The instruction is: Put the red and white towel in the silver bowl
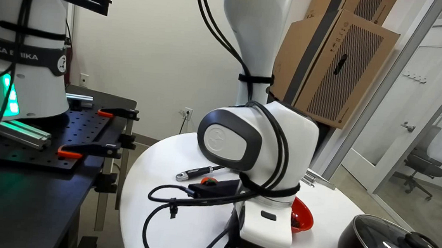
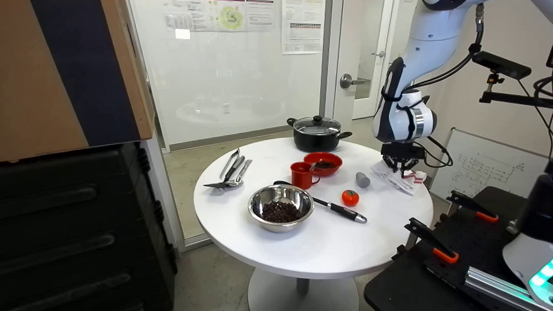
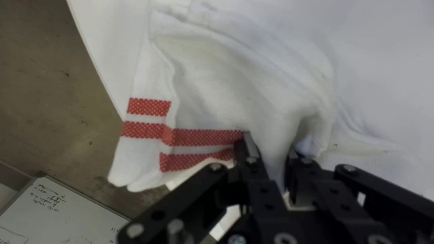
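Wrist view: the fingers (image 3: 252,169), nearly together, clamp a bunched fold of towel (image 3: 217,91). In an exterior view, the towel is at the right edge of the table (image 2: 335,245), well apart from the silver bowl (image 2: 281,227).

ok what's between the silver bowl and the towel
The black-handled tool, the tomato and a gray object lie between the silver bowl and the towel, in an exterior view.
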Controlling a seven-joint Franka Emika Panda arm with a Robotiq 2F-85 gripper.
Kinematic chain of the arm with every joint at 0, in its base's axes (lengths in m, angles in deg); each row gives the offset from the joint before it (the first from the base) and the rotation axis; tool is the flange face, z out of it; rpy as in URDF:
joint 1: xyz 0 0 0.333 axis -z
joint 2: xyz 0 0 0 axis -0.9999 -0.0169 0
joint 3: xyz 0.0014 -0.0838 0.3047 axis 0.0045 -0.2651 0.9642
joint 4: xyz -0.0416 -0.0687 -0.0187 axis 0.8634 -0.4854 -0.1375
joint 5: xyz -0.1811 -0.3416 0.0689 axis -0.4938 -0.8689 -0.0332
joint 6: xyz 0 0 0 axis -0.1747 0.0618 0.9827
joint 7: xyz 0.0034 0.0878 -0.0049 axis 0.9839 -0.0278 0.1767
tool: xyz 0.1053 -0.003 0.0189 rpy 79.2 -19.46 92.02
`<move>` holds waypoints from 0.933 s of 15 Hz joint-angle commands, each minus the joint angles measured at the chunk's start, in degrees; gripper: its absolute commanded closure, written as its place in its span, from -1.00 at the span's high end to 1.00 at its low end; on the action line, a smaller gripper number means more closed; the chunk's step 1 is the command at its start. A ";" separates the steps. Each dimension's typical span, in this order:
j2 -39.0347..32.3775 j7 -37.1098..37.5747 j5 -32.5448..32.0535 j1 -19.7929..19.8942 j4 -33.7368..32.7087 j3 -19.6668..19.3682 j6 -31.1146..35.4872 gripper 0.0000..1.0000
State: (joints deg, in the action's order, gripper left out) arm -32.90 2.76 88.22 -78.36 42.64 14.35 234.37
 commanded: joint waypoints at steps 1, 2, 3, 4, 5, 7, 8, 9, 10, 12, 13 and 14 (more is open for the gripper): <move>7.28 -2.31 1.42 2.36 0.25 1.96 -5.45 -0.92; 9.88 -3.30 1.36 3.37 0.58 2.71 -6.25 -0.92; 12.13 -3.88 1.45 4.04 0.92 3.27 -6.96 -0.92; 14.53 -4.70 1.38 4.75 1.05 3.85 -8.15 -0.92; 16.65 -5.41 1.36 5.23 1.19 4.36 -9.40 -0.92; 20.67 -7.36 1.53 6.28 1.58 5.64 -12.28 -0.92; 22.60 -8.53 1.85 6.89 1.73 6.46 -13.90 -0.92; 24.40 -9.77 2.27 7.42 2.04 7.22 -15.28 -0.92; 26.15 -10.93 2.92 7.83 2.19 8.03 -16.80 -0.92; 29.30 -13.53 5.05 8.40 2.99 9.60 -19.05 -0.92; 30.64 -14.80 6.55 8.47 3.42 10.38 -19.83 -0.92; 32.00 -16.01 8.27 8.20 4.29 11.18 -19.79 -0.92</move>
State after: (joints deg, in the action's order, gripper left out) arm -6.41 -8.35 91.78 -71.08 43.46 22.76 216.48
